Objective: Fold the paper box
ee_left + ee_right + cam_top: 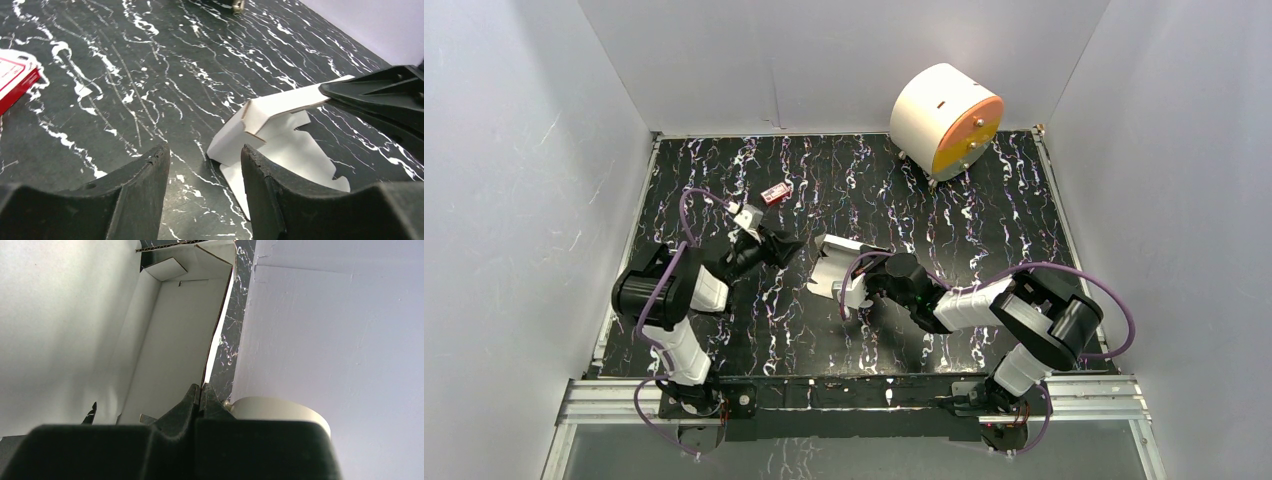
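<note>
The paper box (836, 268) is a white die-cut cardboard sheet, partly folded, lying mid-table on the black marbled surface. My right gripper (870, 283) is shut on its right side wall; in the right wrist view the thin wall edge (216, 342) runs up from between my closed fingers (201, 392). In the left wrist view the box (280, 142) shows with one flap raised, pinched by the right gripper's fingers (380, 92). My left gripper (782, 246) is open and empty (205, 165), just left of the box, apart from it.
A big white cylinder with an orange face (946, 120) stands at the back right, also in the right wrist view (280, 412). A small red item (775, 193) lies at the back left, also in the left wrist view (15, 82). Grey walls enclose the table.
</note>
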